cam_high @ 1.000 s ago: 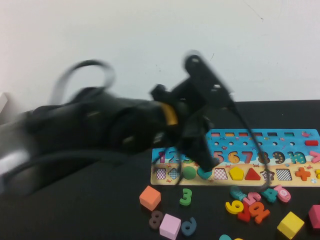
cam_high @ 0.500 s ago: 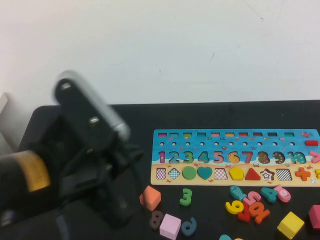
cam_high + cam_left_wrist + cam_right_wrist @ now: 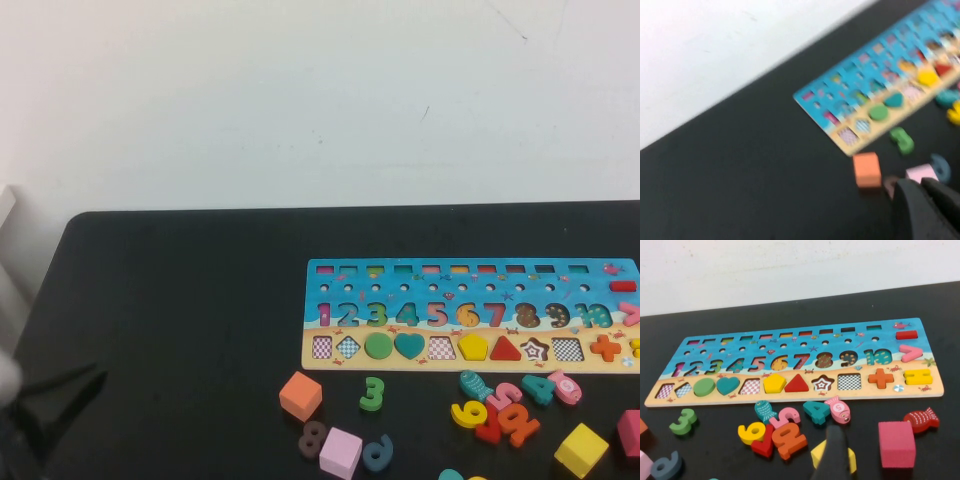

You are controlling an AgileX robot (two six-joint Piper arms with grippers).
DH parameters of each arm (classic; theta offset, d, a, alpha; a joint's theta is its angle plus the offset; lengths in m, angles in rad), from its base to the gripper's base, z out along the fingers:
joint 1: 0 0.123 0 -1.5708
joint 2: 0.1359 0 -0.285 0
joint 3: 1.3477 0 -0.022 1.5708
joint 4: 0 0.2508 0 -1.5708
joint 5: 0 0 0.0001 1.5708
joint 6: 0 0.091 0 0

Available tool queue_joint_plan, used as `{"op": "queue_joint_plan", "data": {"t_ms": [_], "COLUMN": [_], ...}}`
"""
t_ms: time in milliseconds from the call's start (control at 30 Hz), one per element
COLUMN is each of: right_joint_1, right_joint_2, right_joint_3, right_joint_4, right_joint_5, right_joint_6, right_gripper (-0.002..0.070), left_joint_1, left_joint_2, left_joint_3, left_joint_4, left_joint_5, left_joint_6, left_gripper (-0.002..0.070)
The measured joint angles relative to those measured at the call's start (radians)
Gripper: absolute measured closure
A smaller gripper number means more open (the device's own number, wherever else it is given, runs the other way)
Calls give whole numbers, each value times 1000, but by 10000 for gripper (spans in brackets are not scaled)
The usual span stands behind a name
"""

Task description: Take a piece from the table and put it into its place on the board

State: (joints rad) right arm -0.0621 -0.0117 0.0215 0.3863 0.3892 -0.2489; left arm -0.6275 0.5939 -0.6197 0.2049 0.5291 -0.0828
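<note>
The blue number-and-shape board (image 3: 470, 290) lies at the table's right, with shapes seated in its bottom row. Loose pieces lie in front of it: an orange cube (image 3: 300, 395), a green 3 (image 3: 372, 393), a pink cube (image 3: 340, 452) and a heap of numbers (image 3: 500, 415). My left arm (image 3: 50, 405) is a dark blur at the front left corner. My left gripper (image 3: 919, 184) is shut and empty, high above the table. My right gripper (image 3: 835, 432) is open and empty, held well above the table.
A red fish (image 3: 920, 420), a pink fish (image 3: 838, 410) and a teal 4 (image 3: 815, 411) lie just in front of the board (image 3: 920, 387). A yellow cube (image 3: 581, 449) sits at the front right. A white wall stands behind the black table (image 3: 180, 300).
My left arm has swung from over the board's left end, leftward and down, to the table's front left corner. The pieces have not moved.
</note>
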Motion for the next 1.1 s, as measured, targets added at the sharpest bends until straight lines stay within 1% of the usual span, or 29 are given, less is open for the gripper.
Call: {"op": "queue_joint_plan", "data": {"t_ms": [67,133,233,300,400,533,633,733,800,1100], "right_joint_1": [0,0,0,0,0,0,0,0,0,0], "right_joint_2": [0,0,0,0,0,0,0,0,0,0], "right_joint_3": [0,0,0,0,0,0,0,0,0,0], "right_joint_4": [0,0,0,0,0,0,0,0,0,0], "right_joint_5": [0,0,0,0,0,0,0,0,0,0], "right_joint_6": [0,0,0,0,0,0,0,0,0,0], "right_gripper": [88,88,88,88,88,88,88,88,88,88], "left_joint_1": [54,136,262,333,436,540,577,582,582,582], "left_joint_2": [-59,-129,-234,-304,-417,-525,-571,-601,-604,-607], "left_joint_3": [128,264,444,540,634,639,639,639,639,639], "left_joint_4": [8,-25,-63,-76,-111,-141,-160,-184,-191,-241], "left_joint_5": [-112,-283,-481,-579,-611,-537,-437,-315,-270,-233], "left_joint_6": [-44,-65,-78,-78,-78,-75,-21,83,104,123], "left_gripper": [675,675,675,675,675,675,675,675,675,675]}}
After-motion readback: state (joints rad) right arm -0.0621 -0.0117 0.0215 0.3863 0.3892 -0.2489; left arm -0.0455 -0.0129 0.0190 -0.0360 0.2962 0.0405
